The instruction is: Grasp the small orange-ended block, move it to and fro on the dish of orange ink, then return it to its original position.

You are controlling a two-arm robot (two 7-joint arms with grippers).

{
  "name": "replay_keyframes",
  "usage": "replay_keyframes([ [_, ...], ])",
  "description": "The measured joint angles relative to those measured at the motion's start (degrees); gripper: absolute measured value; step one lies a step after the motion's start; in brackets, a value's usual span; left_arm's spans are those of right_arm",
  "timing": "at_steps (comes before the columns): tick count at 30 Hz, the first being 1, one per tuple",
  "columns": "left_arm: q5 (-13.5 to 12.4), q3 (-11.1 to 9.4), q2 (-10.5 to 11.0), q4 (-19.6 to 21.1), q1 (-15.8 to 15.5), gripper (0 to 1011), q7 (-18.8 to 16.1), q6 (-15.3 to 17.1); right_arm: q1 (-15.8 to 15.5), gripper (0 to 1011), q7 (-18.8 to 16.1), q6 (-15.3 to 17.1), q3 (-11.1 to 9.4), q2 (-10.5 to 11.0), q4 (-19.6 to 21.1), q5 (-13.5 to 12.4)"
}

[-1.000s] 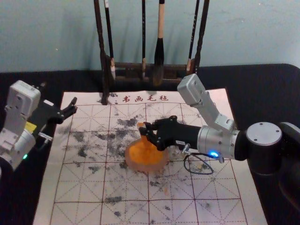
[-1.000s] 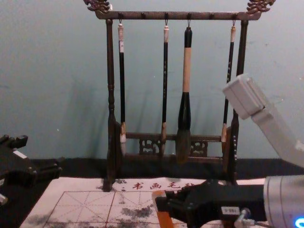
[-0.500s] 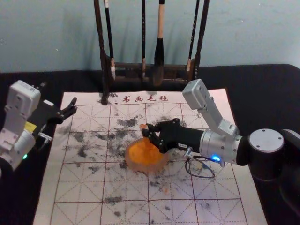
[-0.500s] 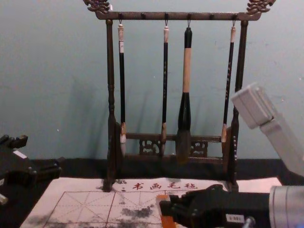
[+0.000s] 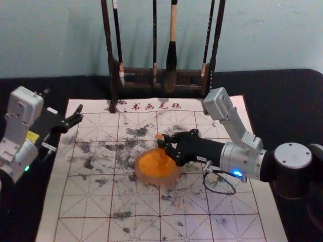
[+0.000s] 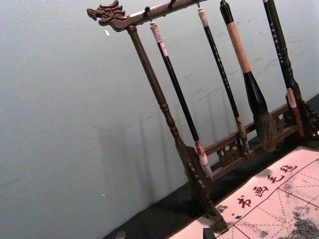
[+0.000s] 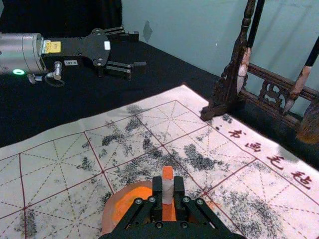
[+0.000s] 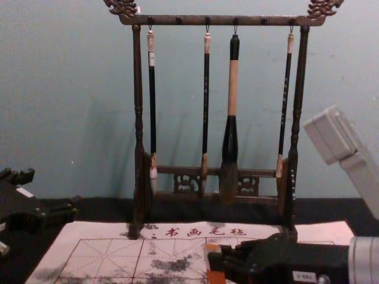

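Observation:
Over the right part of the orange ink dish [image 5: 146,174], my right gripper [image 5: 166,145] is shut on the orange-ended block [image 5: 159,136]. In the right wrist view the gripper [image 7: 168,191] pinches the block's pale middle, and the block [image 7: 167,173] stands upright with an orange end above the fingers; the dish [image 7: 107,214] lies behind and below it. Whether the block's lower end touches the ink is hidden. The chest view has the block [image 8: 215,276] at the gripper's tips [image 8: 218,258]. My left gripper [image 5: 75,117] is parked open at the mat's left edge.
A gridded felt mat [image 5: 86,201] with dark ink smudges covers the table around the dish. Behind it stands a dark wooden rack [image 8: 137,118] with several hanging brushes, including a thick one [image 8: 232,89]. Black cloth [image 5: 287,101] borders the mat.
My right gripper has shifted to the right and a little toward the body, carrying the block across the dish. The dish and the left arm have stayed still.

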State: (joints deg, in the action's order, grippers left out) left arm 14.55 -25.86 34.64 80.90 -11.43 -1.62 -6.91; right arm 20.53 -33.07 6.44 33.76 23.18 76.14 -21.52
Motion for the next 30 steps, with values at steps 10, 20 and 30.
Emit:
replay_keyframes([
  [10, 0.0, 0.0, 0.0, 0.0, 0.0, 1001, 0.0, 0.0, -1.3, 105, 0.0, 0.2, -0.5, 0.9, 1.4, -0.5],
  [20, 0.0, 0.0, 0.0, 0.0, 0.0, 1001, 0.0, 0.0, -2.8, 105, 0.0, 0.9, -0.7, 1.8, 3.4, -1.3],
  [30, 0.0, 0.0, 0.0, 0.0, 0.0, 1001, 0.0, 0.0, -3.5, 105, -0.5, 1.2, 0.0, 1.9, 4.6, -1.8],
])
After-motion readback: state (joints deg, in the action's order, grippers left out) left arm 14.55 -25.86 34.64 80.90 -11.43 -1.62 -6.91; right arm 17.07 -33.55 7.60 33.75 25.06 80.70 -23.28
